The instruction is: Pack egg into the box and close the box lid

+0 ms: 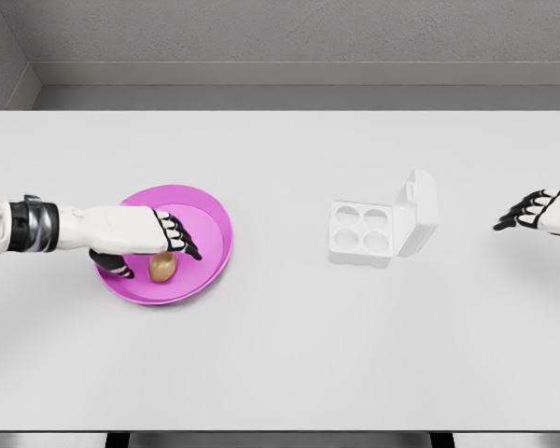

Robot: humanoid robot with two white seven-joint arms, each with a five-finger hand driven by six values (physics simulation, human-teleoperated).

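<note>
A brown egg point(162, 267) lies in a pink plate point(210, 213) on the left of the white table. My left hand point(154, 247) hovers right over the egg, fingers arched above it and thumb below-left, not closed on it. A white egg box point(362, 233) with four round hollows, all bare, stands right of centre, its lid point(417, 210) tipped up and open to the right. My right hand point(527, 213) floats at the right edge, fingers relaxed, holding nothing.
The white table point(280, 355) fills the view, with a grey wall behind its far edge. Nothing else stands on it between the plate and the box.
</note>
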